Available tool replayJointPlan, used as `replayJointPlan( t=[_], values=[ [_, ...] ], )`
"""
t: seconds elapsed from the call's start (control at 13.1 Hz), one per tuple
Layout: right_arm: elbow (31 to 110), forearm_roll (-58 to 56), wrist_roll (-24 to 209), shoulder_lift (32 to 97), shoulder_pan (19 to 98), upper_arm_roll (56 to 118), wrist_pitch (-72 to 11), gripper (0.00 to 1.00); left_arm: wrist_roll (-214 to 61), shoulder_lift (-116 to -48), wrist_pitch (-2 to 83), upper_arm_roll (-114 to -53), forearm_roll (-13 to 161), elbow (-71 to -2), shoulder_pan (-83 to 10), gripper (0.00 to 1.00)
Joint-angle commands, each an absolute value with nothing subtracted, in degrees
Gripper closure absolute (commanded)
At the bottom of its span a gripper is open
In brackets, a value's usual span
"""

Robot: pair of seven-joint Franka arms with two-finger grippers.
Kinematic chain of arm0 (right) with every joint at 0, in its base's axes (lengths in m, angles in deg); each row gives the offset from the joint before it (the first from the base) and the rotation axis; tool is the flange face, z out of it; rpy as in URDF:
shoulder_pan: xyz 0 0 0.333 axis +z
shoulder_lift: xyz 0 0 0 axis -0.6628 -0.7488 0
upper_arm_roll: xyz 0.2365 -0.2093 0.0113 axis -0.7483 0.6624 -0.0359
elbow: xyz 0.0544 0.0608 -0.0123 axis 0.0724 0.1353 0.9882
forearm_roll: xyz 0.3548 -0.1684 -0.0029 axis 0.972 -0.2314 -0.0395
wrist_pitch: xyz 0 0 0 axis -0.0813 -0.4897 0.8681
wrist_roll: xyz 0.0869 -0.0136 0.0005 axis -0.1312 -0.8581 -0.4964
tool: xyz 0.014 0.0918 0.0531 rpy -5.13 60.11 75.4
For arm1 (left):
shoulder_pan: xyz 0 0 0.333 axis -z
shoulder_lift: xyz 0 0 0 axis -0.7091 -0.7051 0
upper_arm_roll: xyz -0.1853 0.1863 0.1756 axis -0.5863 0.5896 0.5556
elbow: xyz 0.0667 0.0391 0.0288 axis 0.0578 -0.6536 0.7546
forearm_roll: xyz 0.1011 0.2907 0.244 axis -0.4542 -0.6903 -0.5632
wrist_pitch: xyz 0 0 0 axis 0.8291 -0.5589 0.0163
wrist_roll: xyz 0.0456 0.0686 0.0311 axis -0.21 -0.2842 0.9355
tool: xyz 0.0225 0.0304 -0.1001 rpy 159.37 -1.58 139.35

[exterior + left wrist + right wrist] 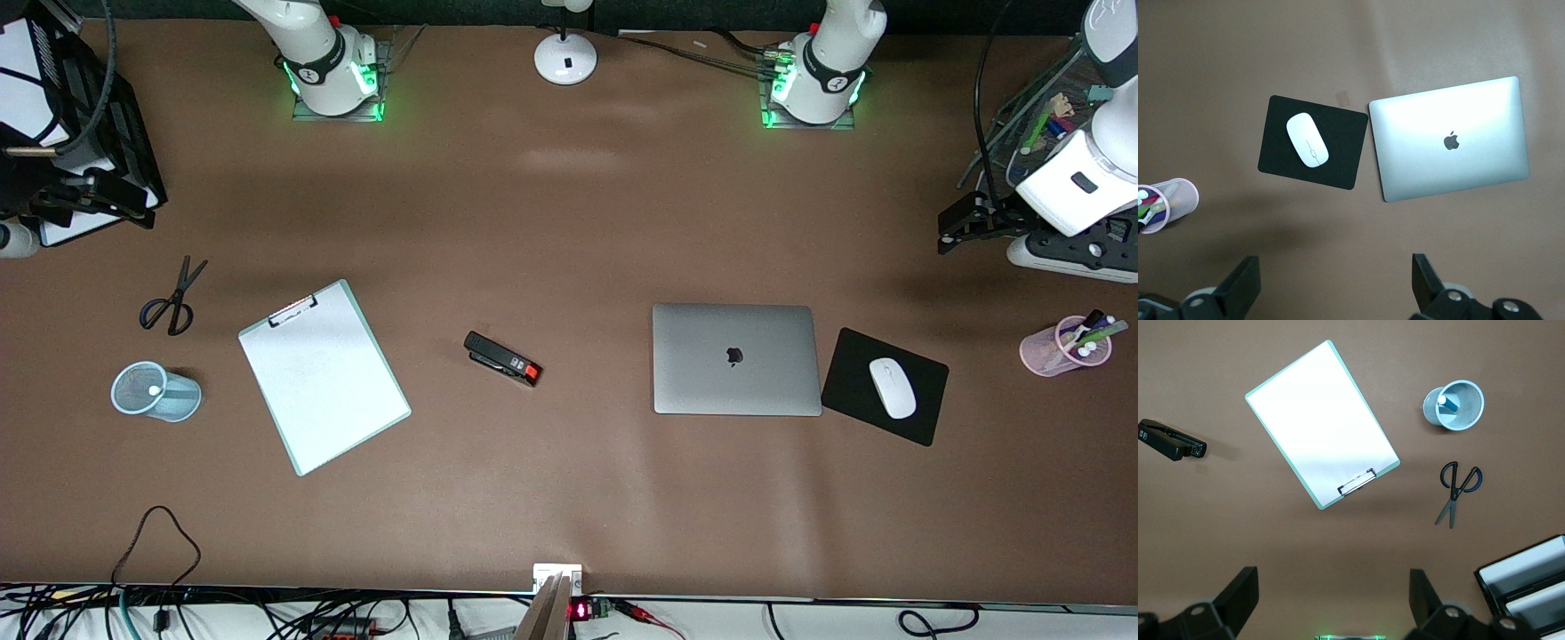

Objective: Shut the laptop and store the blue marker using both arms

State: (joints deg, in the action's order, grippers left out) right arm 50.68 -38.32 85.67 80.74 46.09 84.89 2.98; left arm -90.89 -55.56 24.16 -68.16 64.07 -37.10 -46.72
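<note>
The laptop (734,358) lies closed on the table, lid up, toward the left arm's end; it also shows in the left wrist view (1451,139). The blue marker (1445,402) stands in a light blue mesh cup (1455,405), white end up; in the front view only its white end (155,389) shows inside the cup (156,392). My left gripper (967,222) is open and empty, high over the table's left-arm end (1336,267). My right gripper (84,189) is open and empty, high over the right-arm end (1333,583).
A clipboard (324,378), a black stapler (502,358) and scissors (173,298) lie on the table. A black mouse pad (853,369) with a white mouse (892,388) lies beside the laptop. A pink pen cup (1065,347), a black paper tray (89,124) and a lamp base (565,58) stand at the edges.
</note>
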Motion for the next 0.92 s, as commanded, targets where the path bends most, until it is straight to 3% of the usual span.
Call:
replayJointPlan(
  t=[0.0,0.31,0.84],
  values=[
    [60.3,-37.3,85.1,87.8,45.9,84.6,-2.5,0.0,-91.8,-56.4,23.3,-68.4,63.0,-35.2,-46.8,0.0],
    [62.0,-38.2,85.5,88.6,45.6,84.7,-6.6,0.0,-91.8,-56.3,23.3,-68.3,63.0,-35.2,-46.8,0.0],
    [61.9,-38.1,84.5,88.6,45.9,84.4,-6.2,0.0,-91.8,-56.4,23.3,-68.2,63.0,-35.3,-47.0,0.0]
  ],
)
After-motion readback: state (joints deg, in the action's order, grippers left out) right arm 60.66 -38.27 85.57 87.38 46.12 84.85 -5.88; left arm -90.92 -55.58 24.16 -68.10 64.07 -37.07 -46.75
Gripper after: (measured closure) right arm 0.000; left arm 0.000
